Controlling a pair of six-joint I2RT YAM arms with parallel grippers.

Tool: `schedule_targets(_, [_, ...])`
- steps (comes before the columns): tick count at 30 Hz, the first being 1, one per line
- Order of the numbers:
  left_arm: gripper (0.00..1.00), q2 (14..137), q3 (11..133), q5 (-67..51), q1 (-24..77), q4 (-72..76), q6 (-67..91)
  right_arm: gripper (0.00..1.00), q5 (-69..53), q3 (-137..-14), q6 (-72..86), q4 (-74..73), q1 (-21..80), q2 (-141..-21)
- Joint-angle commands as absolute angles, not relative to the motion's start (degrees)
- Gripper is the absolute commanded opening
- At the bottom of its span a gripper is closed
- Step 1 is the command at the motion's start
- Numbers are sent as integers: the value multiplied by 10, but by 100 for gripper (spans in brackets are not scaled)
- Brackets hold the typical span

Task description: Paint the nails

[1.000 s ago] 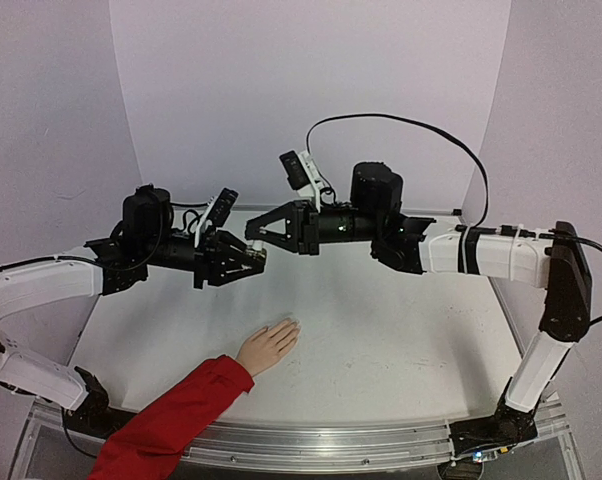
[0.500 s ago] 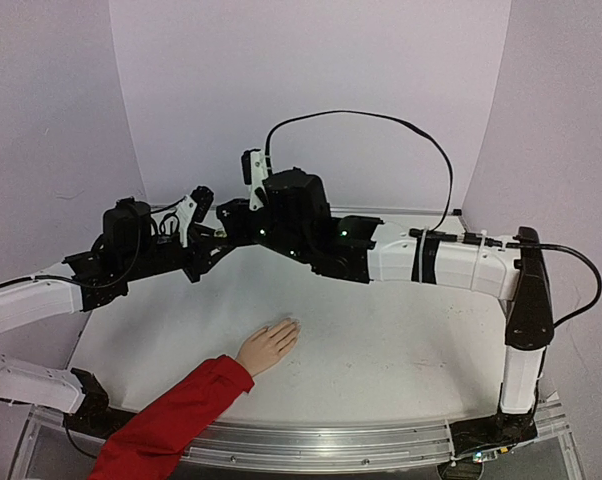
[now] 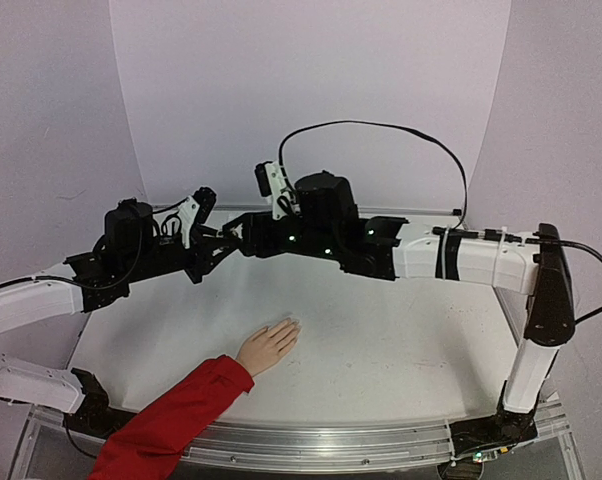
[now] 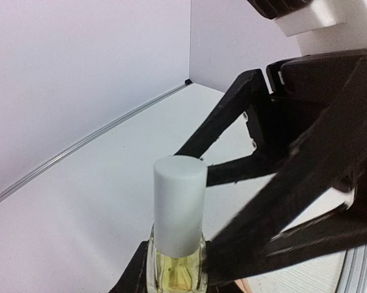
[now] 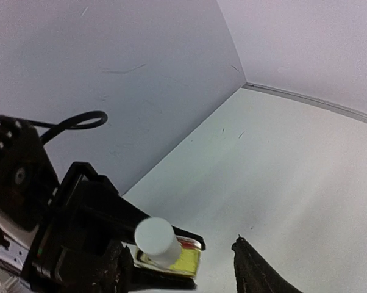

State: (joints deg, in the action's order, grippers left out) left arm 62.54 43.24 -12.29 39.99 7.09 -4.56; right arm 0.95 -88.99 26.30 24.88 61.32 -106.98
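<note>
R hand [image 5: 182,268] spread; only wrist cams show bottle [image 4: 178,213].

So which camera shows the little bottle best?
The left wrist view: the bottle is close-up, white cap and yellowish liquid clear. The right wrist view shows it smaller. From above, it's too small to see.

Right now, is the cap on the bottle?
Yes: the left wrist view shows the cap seated upright on top of the bottle.
</note>
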Motion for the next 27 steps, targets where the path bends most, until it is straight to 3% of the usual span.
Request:
schedule_targets(1, [0,624,462,-125,393,129,-39,72,-159,-821,229,294,554,-969])
schedule_targets(4, [0,635,468,-195,393,129,-33,84,-247,-770,219,325,517,-935])
schedule_targets(9, [0,677,502,-437,393,129,-9,83,-374,-708,228,396,486,-901])
schedule_targets(13, [0,724,531,-562,393,131,30,73,-468,-703,246,451,486,-914])
schedule_targets(21, [0,739,535,-598,395,134,41,49,-512,-704,282,538,486,-940])
schedule_targets(27, [0,741,536,-601,396,135,44,45,-527,-731,288,550,492,-971])
